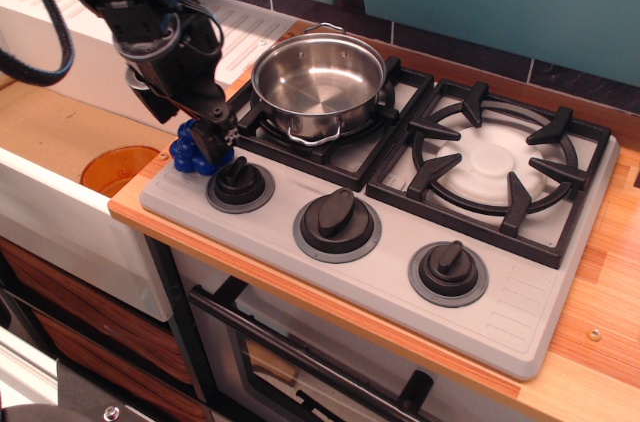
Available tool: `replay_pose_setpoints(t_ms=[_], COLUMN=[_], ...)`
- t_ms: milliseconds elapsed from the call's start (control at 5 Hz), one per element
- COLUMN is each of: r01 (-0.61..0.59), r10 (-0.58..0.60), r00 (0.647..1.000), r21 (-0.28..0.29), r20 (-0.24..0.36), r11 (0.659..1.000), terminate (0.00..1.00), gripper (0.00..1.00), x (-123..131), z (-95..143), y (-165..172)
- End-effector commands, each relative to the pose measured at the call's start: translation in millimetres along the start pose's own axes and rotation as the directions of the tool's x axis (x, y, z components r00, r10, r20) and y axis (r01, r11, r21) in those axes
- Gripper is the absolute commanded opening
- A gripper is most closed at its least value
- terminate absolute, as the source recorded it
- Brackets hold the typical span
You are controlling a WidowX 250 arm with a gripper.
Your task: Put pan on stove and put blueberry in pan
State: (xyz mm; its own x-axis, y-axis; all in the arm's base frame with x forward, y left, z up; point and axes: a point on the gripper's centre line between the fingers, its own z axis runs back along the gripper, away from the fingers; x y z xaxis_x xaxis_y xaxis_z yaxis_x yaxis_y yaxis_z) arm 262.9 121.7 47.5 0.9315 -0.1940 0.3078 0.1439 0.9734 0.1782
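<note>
Your pan (319,82) already sits on the stove (520,322)'s left grate, so the gripper (210,145) straddles the blueberry (192,153) beside the leftmost knob (240,183); closure cannot be judged.

The pan (318,82), round, shiny steel with thin wire loop handles, sits upright and empty on the left burner grate of the stove (560,297); the stove is light grey with black grates and three black knobs; the blueberry (186,152), a bumpy bright blue cluster, lies at the stove's front-left corner, partly hidden.
</note>
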Motion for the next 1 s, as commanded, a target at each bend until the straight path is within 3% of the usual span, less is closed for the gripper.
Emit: replay_pose_setpoints(t_ms=[0,400,600,800], r01=[-0.001,-0.006,-0.012,-0.017], r10=[0.001,0.006,0.012,0.018], r00=[1.0,1.0,0.999,0.997], r21=[0.008,-0.016,-0.005,0.017], r20=[0.007,-0.007,-0.05,-0.074], r11=[1.0,1.0,1.0,1.0], terminate=[0.0,0.0,0.0,0.0], gripper=[1.0,1.0,0.0,0.0], x=[7.8,13.4,16.7,21.7], z=[-3.9,-18.2,-12.6,-0.1], y=[7.5,4.3,3.9,5.3])
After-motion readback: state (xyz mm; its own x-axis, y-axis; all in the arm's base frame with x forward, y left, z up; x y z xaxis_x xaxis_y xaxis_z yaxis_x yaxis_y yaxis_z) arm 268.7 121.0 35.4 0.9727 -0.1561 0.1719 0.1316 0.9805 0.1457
